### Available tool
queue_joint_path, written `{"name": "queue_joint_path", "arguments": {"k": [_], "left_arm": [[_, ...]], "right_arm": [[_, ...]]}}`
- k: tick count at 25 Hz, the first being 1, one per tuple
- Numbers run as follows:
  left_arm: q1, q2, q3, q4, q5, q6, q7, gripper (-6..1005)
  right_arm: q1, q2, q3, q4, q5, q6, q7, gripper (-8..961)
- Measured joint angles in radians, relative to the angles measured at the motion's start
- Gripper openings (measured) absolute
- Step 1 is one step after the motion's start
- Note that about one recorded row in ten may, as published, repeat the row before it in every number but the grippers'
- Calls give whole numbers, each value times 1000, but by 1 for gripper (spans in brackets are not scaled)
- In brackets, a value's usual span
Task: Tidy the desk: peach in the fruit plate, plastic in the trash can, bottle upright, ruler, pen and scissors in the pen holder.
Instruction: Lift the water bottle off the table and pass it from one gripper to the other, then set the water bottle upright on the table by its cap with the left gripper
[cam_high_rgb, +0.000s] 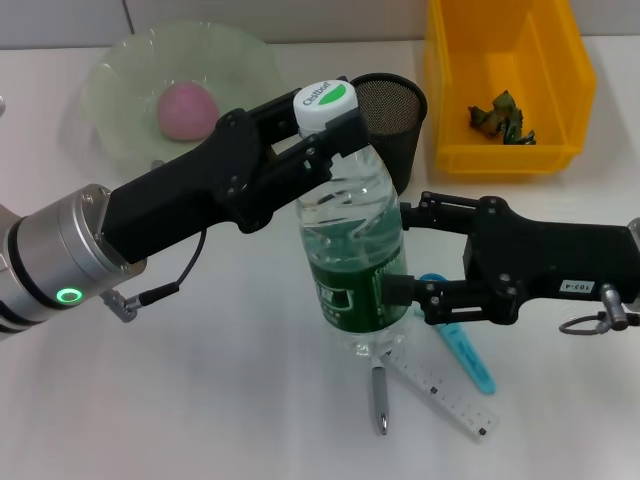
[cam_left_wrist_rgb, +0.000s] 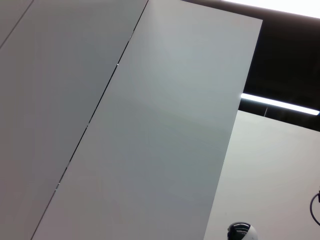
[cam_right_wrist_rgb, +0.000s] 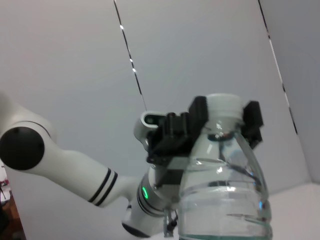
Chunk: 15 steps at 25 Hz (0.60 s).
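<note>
A clear bottle (cam_high_rgb: 350, 230) with a green label and a white cap is held upright in the air above mid-table. My left gripper (cam_high_rgb: 325, 140) is shut on its neck just under the cap; the right wrist view shows those black fingers (cam_right_wrist_rgb: 197, 114) either side of the cap on the bottle (cam_right_wrist_rgb: 225, 170). My right gripper (cam_high_rgb: 402, 255) is shut on the bottle's lower body from the right. The pink peach (cam_high_rgb: 187, 110) lies in the green glass fruit plate (cam_high_rgb: 120, 70). A pen (cam_high_rgb: 380, 400), a ruler (cam_high_rgb: 445, 390) and blue scissors (cam_high_rgb: 465, 350) lie flat below the bottle. The black mesh pen holder (cam_high_rgb: 395, 110) stands behind the bottle.
A yellow bin (cam_high_rgb: 450, 90) at the back right serves as the trash can and holds crumpled green plastic (cam_high_rgb: 500, 118). The left wrist view shows only wall and ceiling panels.
</note>
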<state>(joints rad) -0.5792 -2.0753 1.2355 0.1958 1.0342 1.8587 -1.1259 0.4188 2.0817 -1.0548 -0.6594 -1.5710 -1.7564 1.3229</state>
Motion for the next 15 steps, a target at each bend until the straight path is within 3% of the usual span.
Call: {"name": "queue_joint_path", "arguments": {"k": [7,15], "left_arm": [[16,7,21,44,0,-17,13,434],[123,48,9,165,0,-130,165,434]], "right_arm": [[-72,0,12,-127,-16,15,93,829],[-153,-3,69,-142,-19,5,88,830]]}}
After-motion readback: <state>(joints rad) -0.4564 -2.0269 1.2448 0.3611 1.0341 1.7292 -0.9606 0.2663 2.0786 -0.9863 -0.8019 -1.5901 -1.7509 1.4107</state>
